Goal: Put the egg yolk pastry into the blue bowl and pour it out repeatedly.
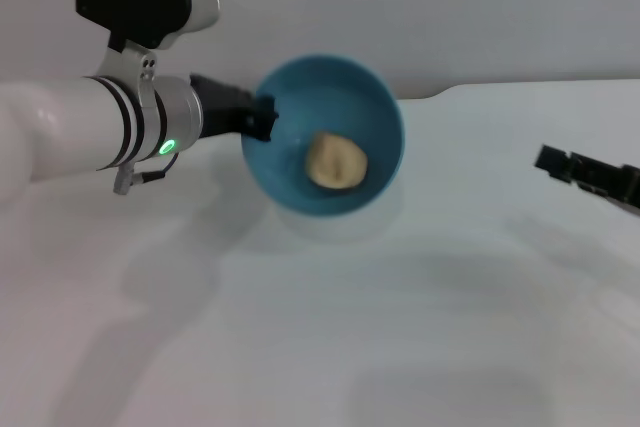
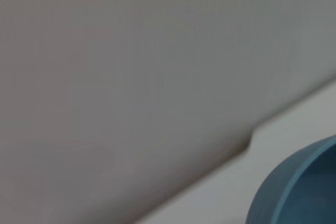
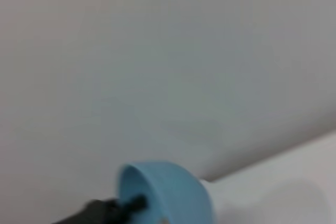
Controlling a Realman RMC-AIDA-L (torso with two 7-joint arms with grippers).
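The blue bowl hangs above the white table, tipped on its side with its opening facing the head camera. My left gripper is shut on the bowl's left rim. The egg yolk pastry, a pale tan ball, rests against the lower inside wall of the bowl. In the left wrist view only a curved piece of the blue bowl shows. The right wrist view catches the blue bowl from the side, with the left gripper on its rim. My right gripper hovers at the far right, away from the bowl.
The white table spreads below and in front of the bowl, which casts a shadow on it. Its far edge meets a grey wall, with a small notch in the edge behind the bowl.
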